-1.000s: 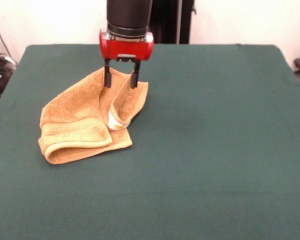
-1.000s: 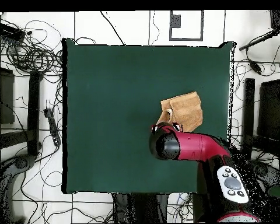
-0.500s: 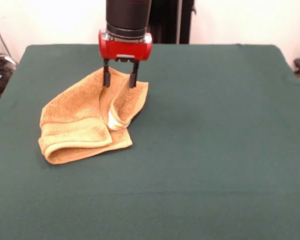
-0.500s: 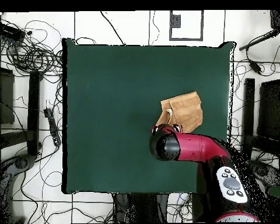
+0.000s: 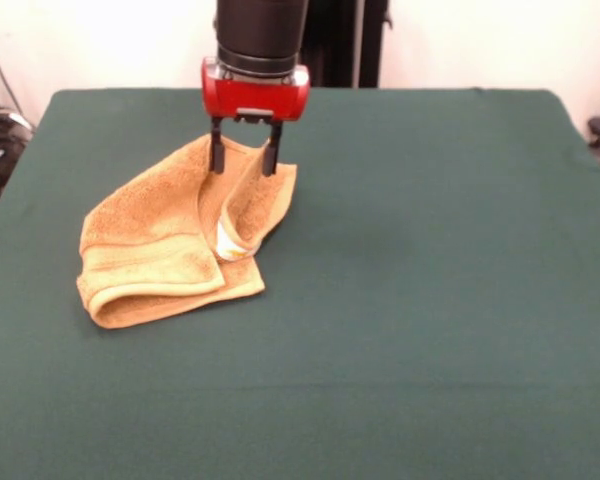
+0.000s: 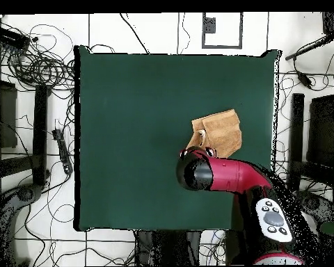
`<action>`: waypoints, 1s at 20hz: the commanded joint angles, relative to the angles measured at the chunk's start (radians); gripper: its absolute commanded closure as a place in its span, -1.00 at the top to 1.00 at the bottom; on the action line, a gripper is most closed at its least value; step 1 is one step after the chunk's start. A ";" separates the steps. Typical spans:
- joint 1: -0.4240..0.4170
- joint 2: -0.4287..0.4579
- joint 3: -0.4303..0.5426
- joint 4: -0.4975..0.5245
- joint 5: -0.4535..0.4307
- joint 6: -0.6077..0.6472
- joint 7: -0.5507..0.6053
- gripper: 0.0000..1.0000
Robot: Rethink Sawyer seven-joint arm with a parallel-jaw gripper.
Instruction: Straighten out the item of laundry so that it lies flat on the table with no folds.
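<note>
Hand (image 5: 244, 160) open, fingers astride raised fold at towel (image 5: 160, 250) far edge; towel folded on table (image 5: 430, 300).

The table (image 5: 430, 300) is a large rectangle covered in dark green cloth, smooth and unwrinkled across nearly its whole top. The only thing lying on it is the towel (image 5: 170, 245), orange-tan terry, folded over on itself into a bunched, roughly triangular heap with a thick doubled edge along its near side and a white label (image 5: 230, 243) showing at the fold. In the overhead view the towel (image 6: 218, 132) sits toward the table's (image 6: 128, 111) right edge, well inside it.
</note>
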 commanded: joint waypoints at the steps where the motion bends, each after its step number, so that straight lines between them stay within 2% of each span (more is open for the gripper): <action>1: 0.058 0.074 0.037 -0.005 0.073 0.038 0.202 1.00; 10: 0.083 0.094 0.023 -0.036 0.099 0.040 0.204 1.00; 20: 0.048 0.110 0.041 -0.032 0.110 0.024 0.178 1.00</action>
